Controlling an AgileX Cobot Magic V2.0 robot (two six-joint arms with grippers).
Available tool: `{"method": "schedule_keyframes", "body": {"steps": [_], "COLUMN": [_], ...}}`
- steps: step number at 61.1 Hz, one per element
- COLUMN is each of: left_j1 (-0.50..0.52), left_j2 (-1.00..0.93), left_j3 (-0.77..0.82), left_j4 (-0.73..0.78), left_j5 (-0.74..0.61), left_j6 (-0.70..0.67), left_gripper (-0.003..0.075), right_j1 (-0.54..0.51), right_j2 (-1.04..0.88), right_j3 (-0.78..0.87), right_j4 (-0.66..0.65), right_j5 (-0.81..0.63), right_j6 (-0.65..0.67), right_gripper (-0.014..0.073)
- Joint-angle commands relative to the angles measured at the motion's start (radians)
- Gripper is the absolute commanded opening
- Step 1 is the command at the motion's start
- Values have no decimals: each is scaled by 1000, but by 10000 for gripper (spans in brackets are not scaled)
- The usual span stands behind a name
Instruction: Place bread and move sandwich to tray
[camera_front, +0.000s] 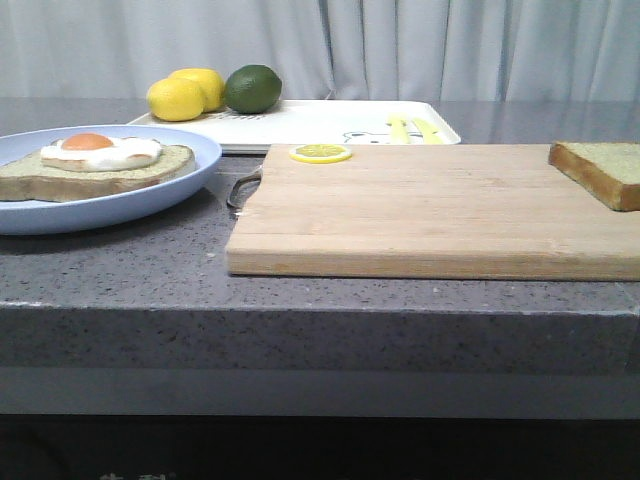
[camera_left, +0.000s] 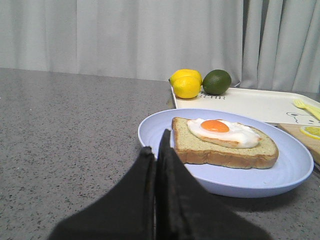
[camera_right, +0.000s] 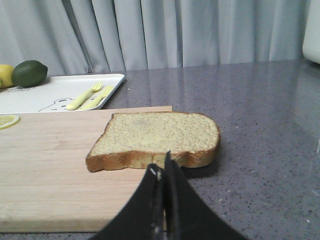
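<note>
Left hand: fingers pressed together, holding nothing, just short of the pale-blue plate near the bench's left edge. Sandwich: 1 brown-crusted slice lying flat, white egg, orange yolk. Tray at the far edge. Bread: flat, overhanging the cutting board's right end. Right hand: fingers together, empty.

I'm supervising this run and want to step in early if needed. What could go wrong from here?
1. The bread overhangs the cutting board's right edge; a push from the right gripper, whose fingers are shut, may slide it off.
2. The egg sits loose on the sandwich; tilting could shed it.
3. The tray already holds lemons, a lime and cutlery, limiting room.
</note>
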Motion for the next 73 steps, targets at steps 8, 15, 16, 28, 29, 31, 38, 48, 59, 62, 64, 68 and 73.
{"method": "schedule_keyframes", "body": {"steps": [8,15,16,28,29,31,38,48,59,62,64,68,73], "left_j1": [0,0,0,0,0,0,0,0,0,0,0,0,0], "left_j2": [-21,-21,-21,-21,-21,-21,-21,-21,-21,-21,-21,-21,-19], "left_j3": [1,1,1,1,1,1,1,1,-3,-13,-27,-71,-140], "left_j4": [-1,-1,-1,-1,-1,-1,-1,-1,-1,-3,-6,-10,-11], "left_j5": [-90,-90,-90,-90,-90,-90,-90,-93,-103,-103,-96,-80,-45], "left_j6": [-10,-10,-10,-10,-10,-10,-10,-10,-10,-10,-10,-10,-10], "left_gripper": [-20,-20,-20,-20,-20,-20,-20,-20,-20,-20,-20,-20,-20], "right_j1": [-4,-4,-4,-4,-4,-4,-4,-4,-4,-4,-4,-4,-4], "right_j2": [-18,-18,-18,-18,-18,-18,-18,-18,-18,-18,-18,-18,-18], "right_j3": [-3,-3,-3,-3,-3,-3,-3,-3,-4,-4,-7,-31,-90], "right_j4": [-10,-10,-10,-10,-10,-10,-10,-10,-11,-11,-10,6,25], "right_j5": [-77,-77,-77,-77,-77,-77,-77,-82,-61,-60,-58,-35,21], "right_j6": [-3,-3,-3,-3,-3,-3,-3,-3,-3,-3,-3,-3,-3], "right_gripper": [-69,-69,-69,-69,-69,-69,-69,-69,-69,-69,-69,-69,-69]}}
